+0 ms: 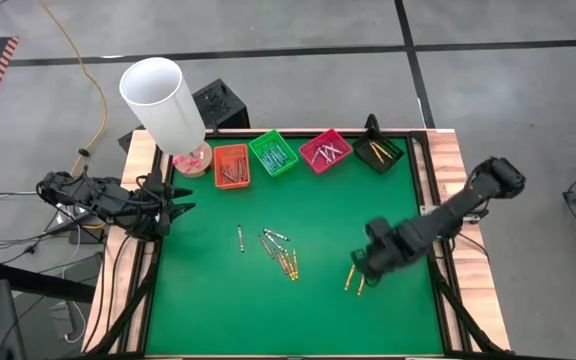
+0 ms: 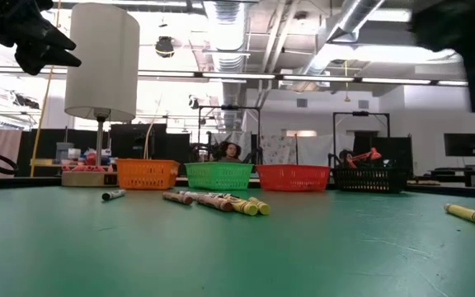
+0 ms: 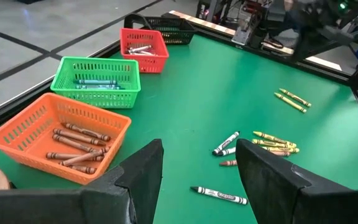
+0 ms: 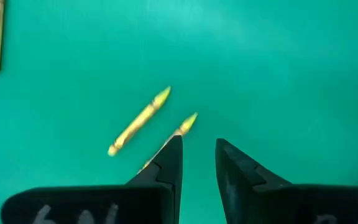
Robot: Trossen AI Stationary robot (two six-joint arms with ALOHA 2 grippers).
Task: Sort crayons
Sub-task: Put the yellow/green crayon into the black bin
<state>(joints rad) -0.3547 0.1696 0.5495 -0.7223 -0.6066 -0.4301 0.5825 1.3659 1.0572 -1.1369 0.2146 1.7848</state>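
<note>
1. Two yellow crayons (image 1: 354, 280) lie side by side on the green mat (image 1: 218, 310), near its right edge and well apart from the rest.
2. Right gripper (image 1: 360, 265) hangs well above that pair; its fingers (image 4: 166, 165) stand a narrow gap apart with nothing between them, and one finger partly hides the nearer yellow crayon (image 4: 182, 127).
3. Beside it in the right wrist view, the other yellow crayon (image 4: 138, 122) lies fully in sight, not touched.
4. Mid-mat, a loose cluster (image 1: 280, 255) holds yellow, brownish and white-wrapped crayons, some touching.
5. One white-wrapped crayon (image 1: 240, 238) lies alone, just left of the cluster.
6. Four trays sit in a row along the far edge: orange tray (image 1: 231, 165), green tray (image 1: 273, 153), red tray (image 1: 325, 150), black tray (image 1: 379, 152).
7. Brown crayons (image 3: 73, 146) lie in the orange tray, and blue-green crayons (image 3: 95, 83) in the green one.
8. Pale crayons (image 1: 326, 153) are in the red tray and yellow ones (image 1: 379, 151) in the black (the counts cannot be told).
9. Left gripper (image 1: 173, 212) waits at the mat's left edge, its fingers (image 3: 145, 174) part open and empty.
10. Off the mat's far left corner stands a white lamp (image 1: 163, 100).
</note>
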